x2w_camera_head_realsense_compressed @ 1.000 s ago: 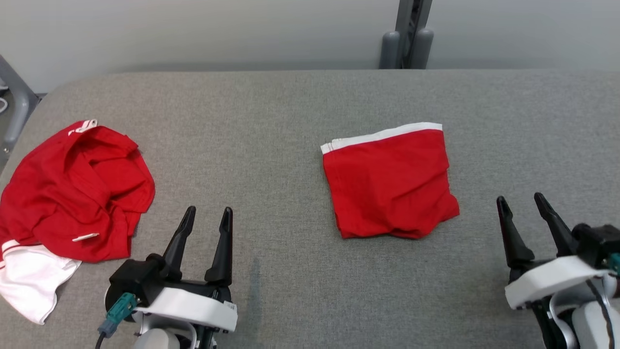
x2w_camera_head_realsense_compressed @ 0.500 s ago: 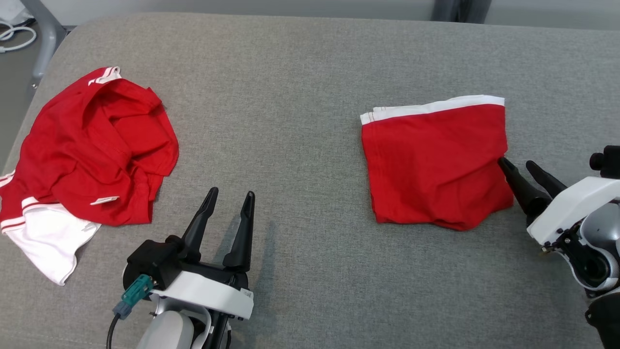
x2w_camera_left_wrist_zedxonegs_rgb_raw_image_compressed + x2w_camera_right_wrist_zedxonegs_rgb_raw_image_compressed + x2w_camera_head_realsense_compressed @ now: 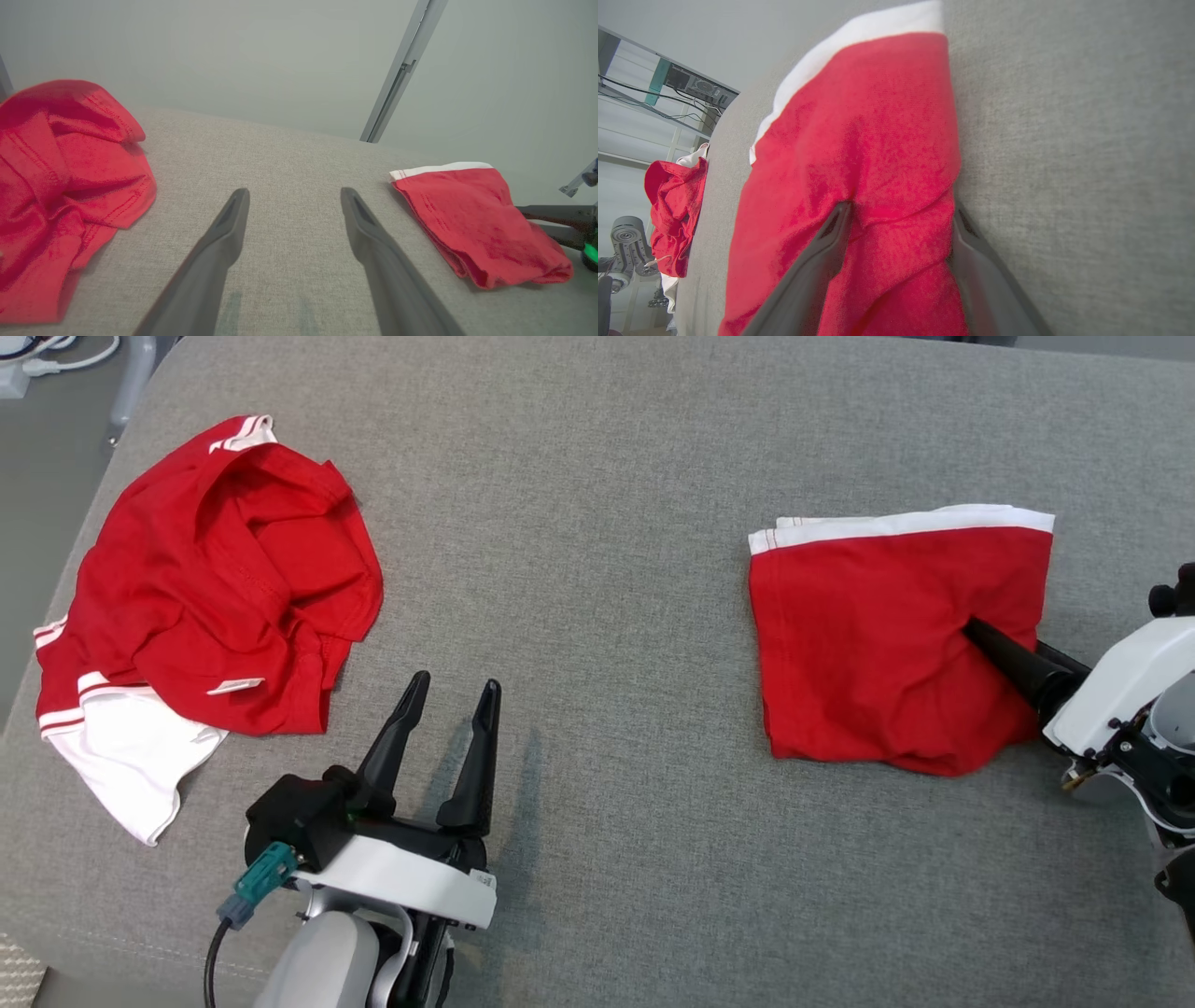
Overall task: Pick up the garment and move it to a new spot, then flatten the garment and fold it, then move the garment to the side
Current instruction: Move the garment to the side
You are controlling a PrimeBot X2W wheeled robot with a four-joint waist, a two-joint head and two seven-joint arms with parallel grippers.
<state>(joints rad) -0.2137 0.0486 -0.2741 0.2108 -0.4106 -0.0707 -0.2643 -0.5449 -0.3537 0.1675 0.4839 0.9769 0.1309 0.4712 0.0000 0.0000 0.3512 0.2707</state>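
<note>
Grey fabric covered the worktop [image 3: 579,523], with a pale wall [image 3: 233,56] and a slanted metal post [image 3: 402,70] behind it in the left wrist view. On the right part of the worktop lay the folded garment [image 3: 887,644], red with a white band along its far edge, roughly square and a little rumpled along its near edge. The right gripper [image 3: 899,210] reached in from the garment's right side with its fingers apart. One finger [image 3: 1004,653] lay on top of the red cloth and the other ran along the garment's outer edge. A fold of the fabric sat between them, and they had not clamped on it. The left gripper [image 3: 456,683] hovered over bare worktop near the front edge, fingers spread wide and holding nothing. Well to its left lay a crumpled pile of clothes [image 3: 224,588], red and white, at the worktop's left end, well apart from the folded garment.
</note>
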